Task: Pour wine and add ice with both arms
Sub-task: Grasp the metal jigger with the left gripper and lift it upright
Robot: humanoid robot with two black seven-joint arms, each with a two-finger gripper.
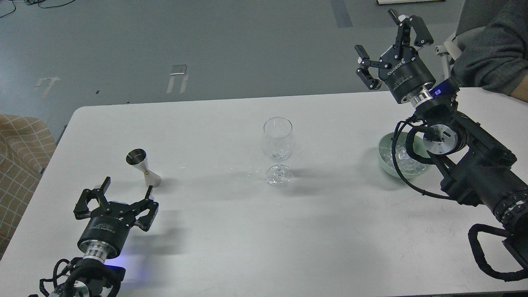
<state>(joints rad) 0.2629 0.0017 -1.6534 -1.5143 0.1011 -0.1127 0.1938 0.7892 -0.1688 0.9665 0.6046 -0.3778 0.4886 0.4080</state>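
The ice lies as a heap of small clear cubes in a pale green bowl at about three o'clock on the white table, partly hidden behind the right arm and its looped black cable. Whether any ice sits in the wine glass cannot be told; only a faint glint shows low in its bowl. The glass stands upright at the table's centre, clear and seemingly without wine, its round foot resting on the tabletop, well apart from the bowl.

At about nine o'clock from the glass stands a steel jigger, upright, its open cup on top and its narrower cone down on the table. Just below it, toward seven o'clock, the left gripper hovers with its fingers spread wide and nothing between them; one fingertip reaches close to the jigger's base, but contact cannot be made out.

The right gripper is raised at about one o'clock, beyond the far table edge and above the bowl, its fingers splayed wide and holding nothing. A person's grey sleeve shows at the upper right corner. Beyond the table lies grey floor.
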